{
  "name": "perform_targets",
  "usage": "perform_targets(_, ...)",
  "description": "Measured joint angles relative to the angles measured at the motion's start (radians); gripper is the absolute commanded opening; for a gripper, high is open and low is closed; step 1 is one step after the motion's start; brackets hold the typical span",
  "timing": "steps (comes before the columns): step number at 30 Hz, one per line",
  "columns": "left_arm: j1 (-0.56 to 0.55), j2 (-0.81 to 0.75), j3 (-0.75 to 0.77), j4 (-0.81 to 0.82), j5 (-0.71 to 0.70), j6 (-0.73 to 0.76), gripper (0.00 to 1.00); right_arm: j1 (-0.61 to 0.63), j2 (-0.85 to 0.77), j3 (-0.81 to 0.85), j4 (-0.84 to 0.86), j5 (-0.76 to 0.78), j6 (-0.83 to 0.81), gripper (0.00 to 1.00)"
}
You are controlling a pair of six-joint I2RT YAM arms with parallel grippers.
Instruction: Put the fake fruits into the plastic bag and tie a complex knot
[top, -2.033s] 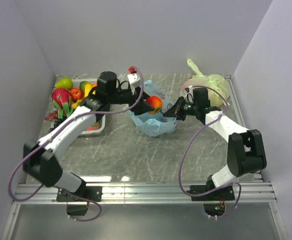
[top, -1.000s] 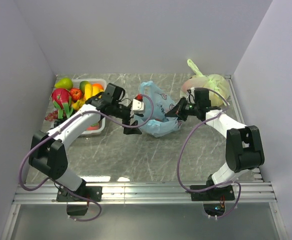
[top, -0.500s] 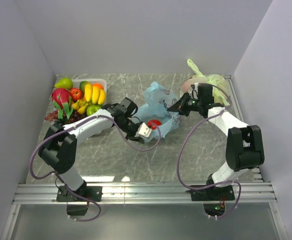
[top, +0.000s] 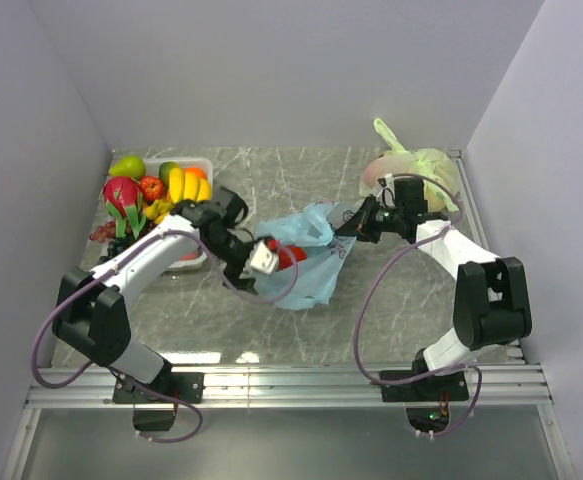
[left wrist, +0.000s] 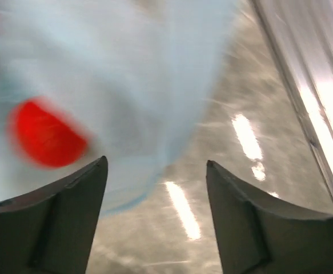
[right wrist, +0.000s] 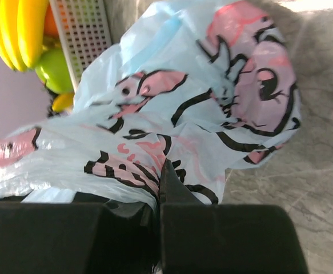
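Loading fruit | left jaws wide, empty, beside thin light-blue plastic bag [top: 311,278] | right jaws clamped on it | next, likely: fetch glossy yellow plastic bananas [top: 183,187]

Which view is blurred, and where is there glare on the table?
Left wrist view: the plastic bag and a red fruit are smeared by motion blur, with glare streaks on the table. Right wrist view: the bag's print is sharp. Top view: sharp, with glare near the table's front edge.

the plastic bag [left wrist: 126,85] and a red fruit [left wrist: 46,134] show blurred.
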State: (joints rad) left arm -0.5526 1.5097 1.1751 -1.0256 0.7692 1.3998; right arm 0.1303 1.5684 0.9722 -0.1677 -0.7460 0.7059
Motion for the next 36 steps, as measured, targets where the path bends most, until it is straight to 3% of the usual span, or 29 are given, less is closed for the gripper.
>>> perform_targets(1,0.019,0.000,0.031,0.007,0.013,-0.042,0.95,0.010,-0.008,0.000,-0.001,0.001,-0.014,0.00)
perform_targets(2,0.039,-0.003,0.069,0.023,0.032,-0.077,0.97,0.019,-0.017,0.001,-0.003,0.001,-0.031,0.00)
perform_targets(7,0.140,-0.108,0.122,0.182,0.110,-0.363,0.99,0.054,-0.035,0.032,-0.020,0.002,-0.100,0.00)
perform_targets(10,0.185,-0.237,0.031,0.390,0.102,-0.565,0.99,0.057,-0.035,0.042,-0.020,0.000,-0.114,0.00)
perform_targets(13,0.154,-0.330,-0.100,0.583,0.063,-0.702,0.99,0.057,-0.035,0.043,-0.021,0.000,-0.122,0.00)
perform_targets(20,0.074,-0.101,-0.126,0.893,-0.025,-0.966,0.97,0.060,-0.034,0.043,-0.032,-0.024,-0.160,0.00)
perform_targets(22,0.072,-0.006,-0.113,0.978,-0.063,-1.073,0.68,0.061,-0.034,0.043,-0.042,-0.034,-0.187,0.00)
perform_targets(23,0.079,0.037,-0.097,1.008,-0.065,-1.129,0.35,0.062,-0.034,0.044,-0.052,-0.037,-0.212,0.00)
perform_targets(24,0.087,0.079,-0.073,1.033,-0.055,-1.192,0.18,0.062,-0.034,0.044,-0.064,-0.038,-0.232,0.00)
perform_targets(25,0.104,0.120,-0.044,1.062,-0.021,-1.258,0.04,0.062,-0.034,0.045,-0.080,-0.037,-0.263,0.00)
perform_targets(26,0.124,0.153,-0.013,1.088,0.005,-1.331,0.00,0.062,-0.034,0.045,-0.096,-0.037,-0.288,0.00)
perform_targets(34,0.287,0.415,0.311,1.168,0.177,-1.832,0.02,0.056,-0.034,0.050,-0.230,0.005,-0.498,0.00)
perform_targets(35,0.288,0.431,0.322,1.163,0.181,-1.861,0.25,0.055,-0.034,0.050,-0.238,0.009,-0.515,0.00)
perform_targets(36,0.284,0.442,0.326,1.154,0.184,-1.883,0.38,0.055,-0.034,0.050,-0.246,0.011,-0.528,0.00)
